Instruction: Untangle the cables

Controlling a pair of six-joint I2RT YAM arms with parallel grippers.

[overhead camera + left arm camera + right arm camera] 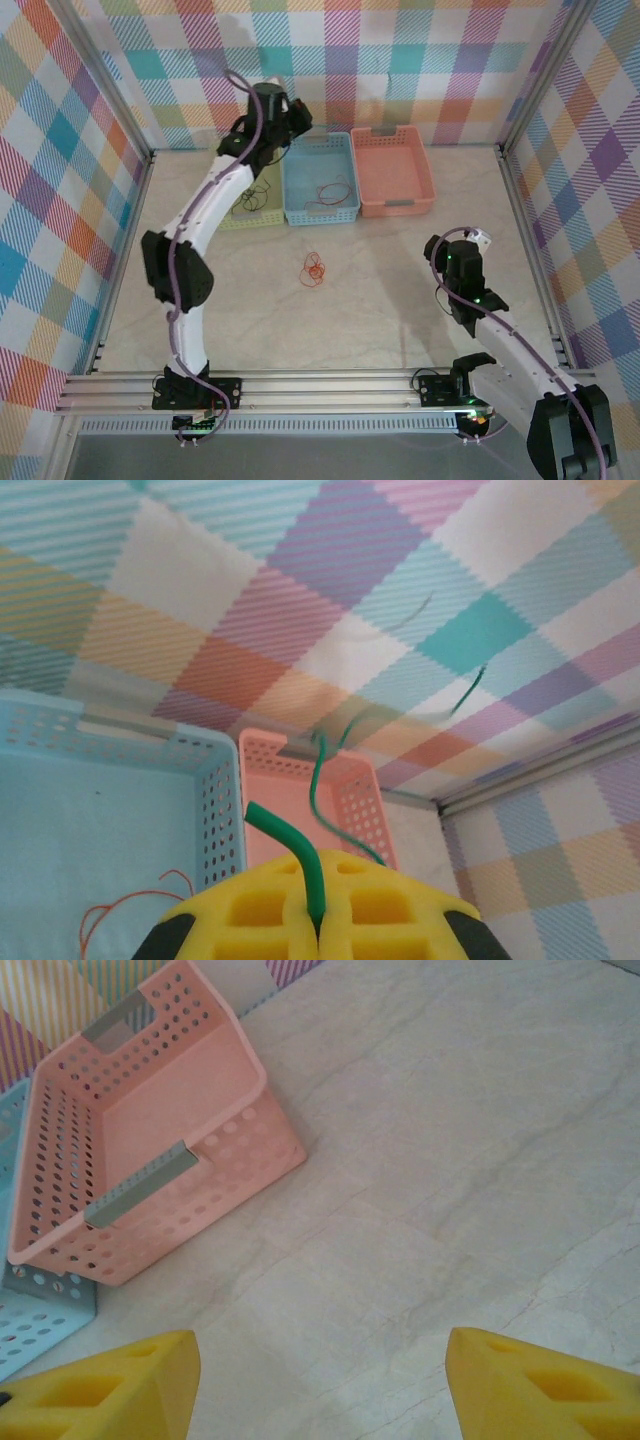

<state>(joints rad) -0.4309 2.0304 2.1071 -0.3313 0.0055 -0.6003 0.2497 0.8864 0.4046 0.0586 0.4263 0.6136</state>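
Left wrist view: left fingers (250,912) pinch green cable (297,848), lower centre, near pink basket (275,790). Right fingers (110,1385) spread over counter (450,1160). Sorting step; next, likely release into a basket, then fetch red clump (314,270), centre of top view.

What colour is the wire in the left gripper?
Green: the wire, pinched by the left gripper, shows best in the left wrist view.

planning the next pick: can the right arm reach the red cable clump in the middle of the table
Probably yes: the red cable clump lies in the open on the table, with nothing between it and the right pincer, whose jaws stand open.
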